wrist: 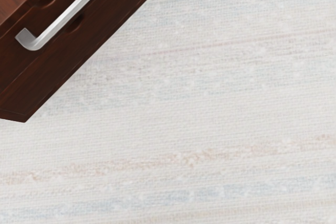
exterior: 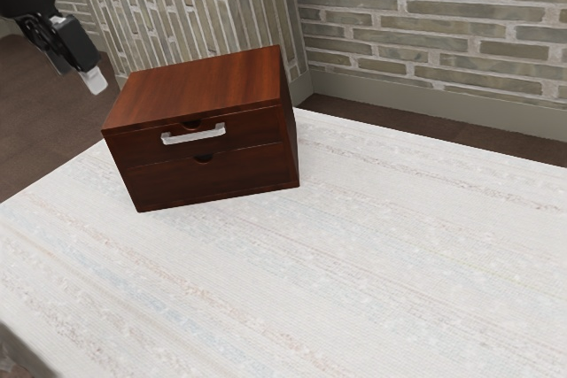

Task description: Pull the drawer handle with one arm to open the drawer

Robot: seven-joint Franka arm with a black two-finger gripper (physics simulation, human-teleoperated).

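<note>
Gripper (exterior: 87,70) hangs above and to the exterior view's left of the cabinet (exterior: 204,86), arm angled down; I cannot tell if it's apart or together. One cabinet on the table (exterior: 372,254): two drawers, one silver handle (exterior: 193,135) on the upper drawer (exterior: 252,127), flush.

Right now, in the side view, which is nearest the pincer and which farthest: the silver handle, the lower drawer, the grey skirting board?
1. Silver handle, on the upper drawer, nearest the pincer.
2. Lower drawer, just beneath it.
3. Skirting board, along the brick wall, exterior view's right.
</note>
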